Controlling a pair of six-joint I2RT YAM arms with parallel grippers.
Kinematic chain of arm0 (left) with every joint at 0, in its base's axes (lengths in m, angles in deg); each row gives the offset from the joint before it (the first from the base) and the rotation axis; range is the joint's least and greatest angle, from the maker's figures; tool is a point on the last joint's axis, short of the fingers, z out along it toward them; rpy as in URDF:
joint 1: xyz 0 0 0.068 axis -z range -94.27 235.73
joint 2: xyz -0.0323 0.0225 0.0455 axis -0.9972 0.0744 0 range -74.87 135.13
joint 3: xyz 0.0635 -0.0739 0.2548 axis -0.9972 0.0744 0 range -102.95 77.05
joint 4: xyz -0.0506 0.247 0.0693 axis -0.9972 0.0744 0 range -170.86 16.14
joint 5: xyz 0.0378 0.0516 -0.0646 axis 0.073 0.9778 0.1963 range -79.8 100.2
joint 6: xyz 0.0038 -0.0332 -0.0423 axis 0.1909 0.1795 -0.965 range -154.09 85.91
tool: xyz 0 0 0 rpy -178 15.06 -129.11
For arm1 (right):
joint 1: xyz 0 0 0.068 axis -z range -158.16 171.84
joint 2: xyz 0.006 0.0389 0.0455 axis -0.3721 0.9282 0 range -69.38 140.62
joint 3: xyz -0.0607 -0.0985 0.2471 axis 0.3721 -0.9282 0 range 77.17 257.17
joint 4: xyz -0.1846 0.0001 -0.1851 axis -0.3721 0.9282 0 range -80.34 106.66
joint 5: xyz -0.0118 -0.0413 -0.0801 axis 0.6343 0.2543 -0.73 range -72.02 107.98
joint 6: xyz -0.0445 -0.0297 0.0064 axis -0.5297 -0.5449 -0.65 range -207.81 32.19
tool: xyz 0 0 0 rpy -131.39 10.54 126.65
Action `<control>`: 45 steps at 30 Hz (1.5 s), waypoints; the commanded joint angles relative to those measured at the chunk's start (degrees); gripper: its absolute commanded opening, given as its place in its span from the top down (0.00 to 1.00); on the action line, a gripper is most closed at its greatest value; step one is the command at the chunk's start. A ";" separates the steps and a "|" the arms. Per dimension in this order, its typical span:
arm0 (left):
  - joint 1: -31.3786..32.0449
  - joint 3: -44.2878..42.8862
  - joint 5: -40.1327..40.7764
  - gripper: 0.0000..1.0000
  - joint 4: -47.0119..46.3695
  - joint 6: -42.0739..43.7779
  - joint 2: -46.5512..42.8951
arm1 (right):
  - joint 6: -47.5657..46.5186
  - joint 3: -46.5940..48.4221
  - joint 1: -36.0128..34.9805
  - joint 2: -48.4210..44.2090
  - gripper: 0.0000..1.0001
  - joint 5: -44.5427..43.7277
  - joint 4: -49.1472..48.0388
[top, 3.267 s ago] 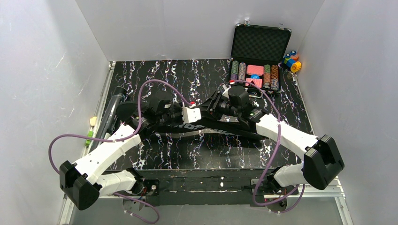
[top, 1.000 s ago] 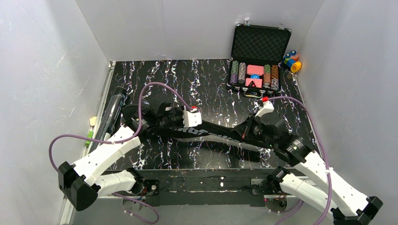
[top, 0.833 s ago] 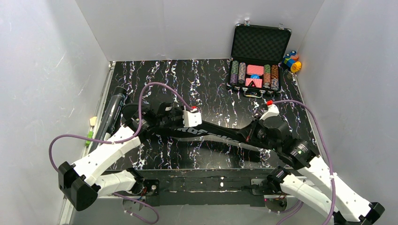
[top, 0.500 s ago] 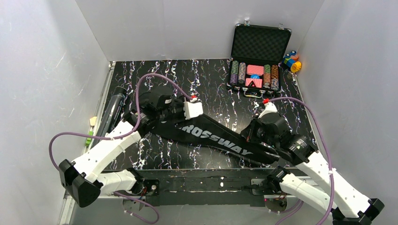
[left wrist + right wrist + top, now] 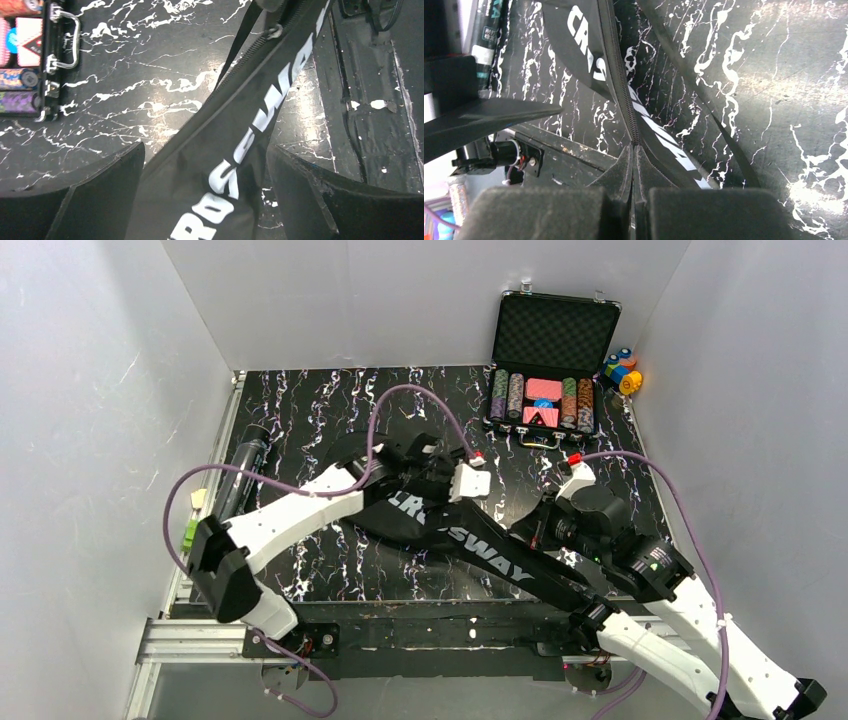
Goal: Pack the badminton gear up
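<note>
The black "CROSSWAY" bag (image 5: 470, 540) stretches diagonally across the marbled surface (image 5: 330, 400), from its centre toward the near right edge. The left tool (image 5: 202, 200) stands with its fingers (image 5: 100, 180) spread on either side of the bag's lettered end, not pinching it. The right tool (image 5: 634, 150) is closed on the bag's zipper line (image 5: 624, 100). The teal-lettered tube (image 5: 238, 475) lies along the surface's left edge. An open chip case (image 5: 545, 370) sits at the far right.

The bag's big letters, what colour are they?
White letters on the black bag, clearest in the left wrist view.
</note>
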 commanded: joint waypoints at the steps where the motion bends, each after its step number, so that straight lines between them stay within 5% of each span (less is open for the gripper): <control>1: 0.19 -6.18 -4.16 0.07 1.87 3.91 5.04 | 0.77 4.54 -0.69 -1.25 0.99 3.01 -0.75; 11: 0.55 -25.08 -14.04 0.10 18.03 11.27 20.31 | -0.48 5.44 -1.14 -2.11 0.99 4.90 1.28; 15: 1.87 -35.68 -18.69 0.18 37.14 19.31 27.33 | -0.92 5.05 -1.15 -2.44 0.99 5.27 0.95; 24: 3.97 -36.20 -18.11 0.50 44.46 24.50 29.16 | -0.78 4.50 -1.15 -3.35 0.99 6.72 0.23; 35: 5.75 -30.55 -12.77 0.98 31.29 15.76 24.78 | -1.08 5.50 -1.24 -2.61 0.99 8.16 -0.73; 43: 5.90 -23.32 6.07 1.00 19.57 7.06 12.59 | -2.10 10.03 -1.24 -2.28 0.97 0.39 0.98; 45: 5.90 -17.42 13.73 1.00 14.39 5.34 4.89 | -2.79 14.17 -1.16 -1.34 0.78 -5.17 2.64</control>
